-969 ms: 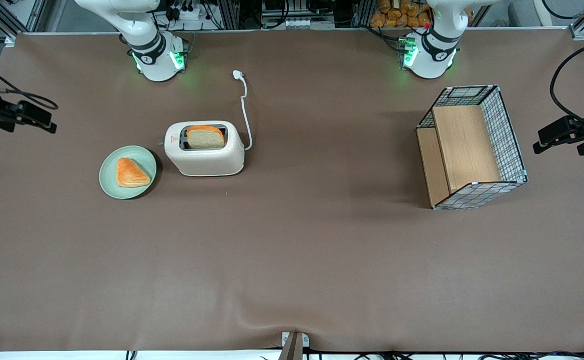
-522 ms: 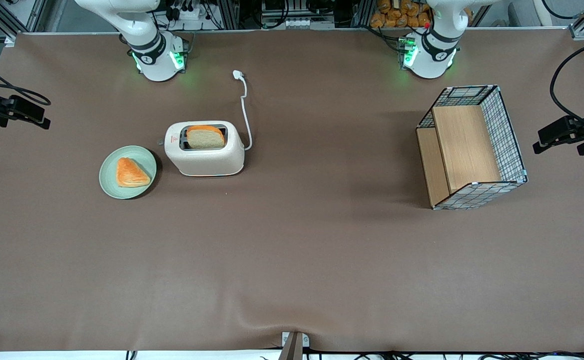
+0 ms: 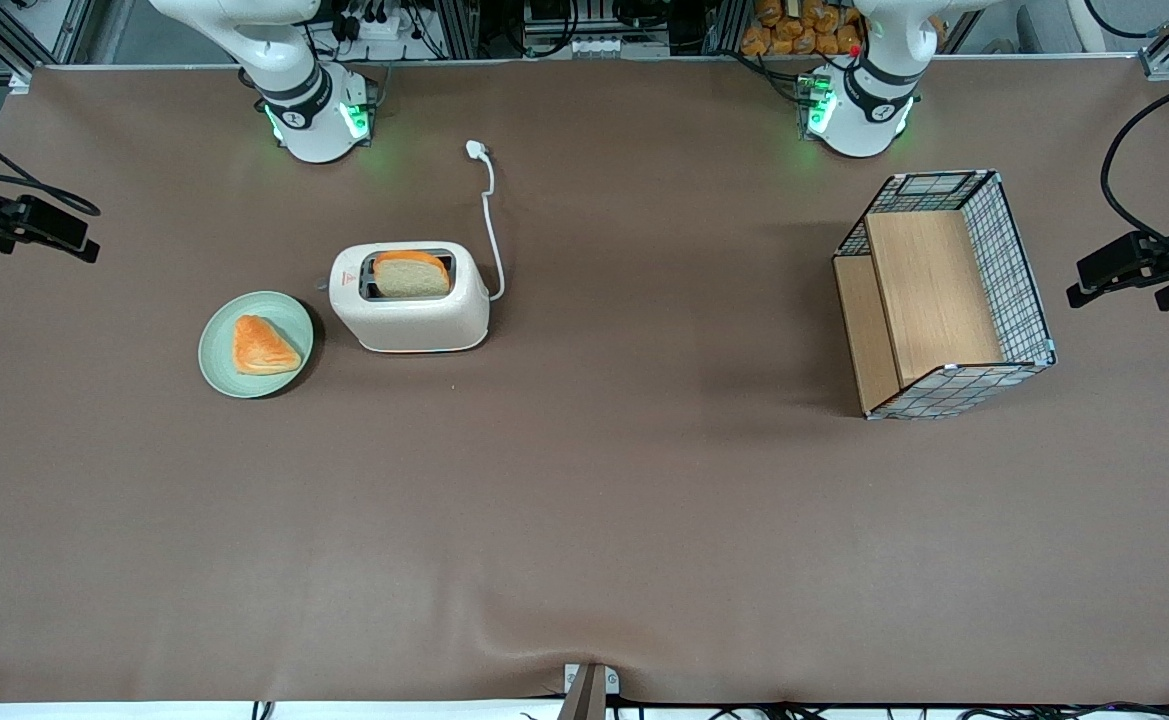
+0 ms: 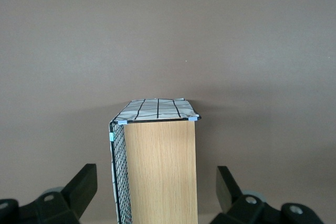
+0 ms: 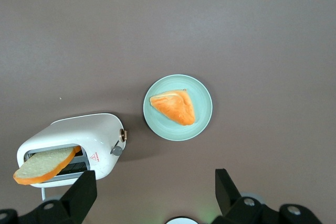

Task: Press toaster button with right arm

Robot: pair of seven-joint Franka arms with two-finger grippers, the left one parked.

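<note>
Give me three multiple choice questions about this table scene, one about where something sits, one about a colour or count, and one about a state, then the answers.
1. Where is the gripper?
A. Touching the toaster
B. High up at the working arm's end of the table, apart from the toaster
C. Inside the wire basket

2. What colour is the plate?
A. Red
B. Black
C. Pale green

3. How are the gripper's fingers?
A. Open, holding nothing
B. Shut on the bread
C. Shut on the cord

Answers: 1 B, clear of the toaster. 2 C, green under the pastry. 3 A, a wide gap shows.
</note>
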